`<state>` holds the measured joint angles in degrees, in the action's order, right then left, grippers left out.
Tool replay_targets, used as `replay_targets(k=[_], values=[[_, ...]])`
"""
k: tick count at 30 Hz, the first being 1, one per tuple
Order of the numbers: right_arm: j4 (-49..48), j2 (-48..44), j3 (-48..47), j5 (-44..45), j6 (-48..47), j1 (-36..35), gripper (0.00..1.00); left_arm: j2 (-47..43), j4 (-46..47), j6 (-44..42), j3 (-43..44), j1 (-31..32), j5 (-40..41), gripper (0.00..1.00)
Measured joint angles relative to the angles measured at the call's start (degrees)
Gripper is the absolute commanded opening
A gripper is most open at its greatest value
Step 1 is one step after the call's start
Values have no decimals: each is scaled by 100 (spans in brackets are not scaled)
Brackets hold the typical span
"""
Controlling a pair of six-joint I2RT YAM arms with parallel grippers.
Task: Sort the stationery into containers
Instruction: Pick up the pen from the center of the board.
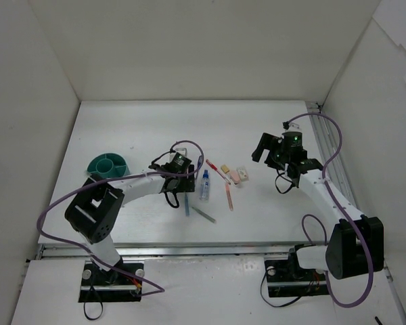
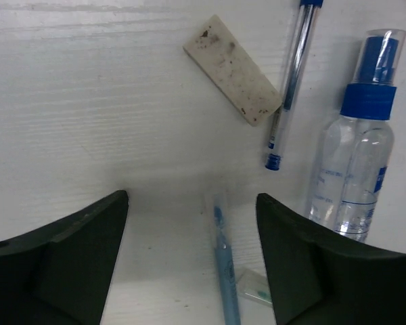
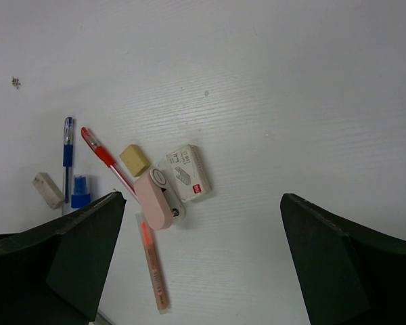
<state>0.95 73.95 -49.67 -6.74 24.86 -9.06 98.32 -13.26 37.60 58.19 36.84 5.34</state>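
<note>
— Where is the thin light-blue plastic pen (image 2: 224,271)?
— Flat on the white desk (image 2: 88,101), in the gap of the wide-open left claw (image 2: 191,217).
— How should it be held?
— It is probably light, stiff and slippery (it may roll), so across its middle.

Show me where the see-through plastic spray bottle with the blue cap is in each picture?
Top external: the spray bottle lies near the picture's middle, cap pointing away from the arms.
Left wrist: it fills the right side, cap towards the top.
Right wrist: only its blue cap peeks out, low on the left.
Shared landmark: the grubby white eraser lies close by in both wrist views. I cannot find it from above.
</note>
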Motion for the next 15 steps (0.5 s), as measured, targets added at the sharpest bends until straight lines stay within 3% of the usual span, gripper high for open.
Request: replay_targets(k=[4,15], values=[[0,0,17,57,37,0,98,15,-26,114,11,125,35,43],[17,-20,85,210,63,0,98,114,-367,470,111,520,461,4]])
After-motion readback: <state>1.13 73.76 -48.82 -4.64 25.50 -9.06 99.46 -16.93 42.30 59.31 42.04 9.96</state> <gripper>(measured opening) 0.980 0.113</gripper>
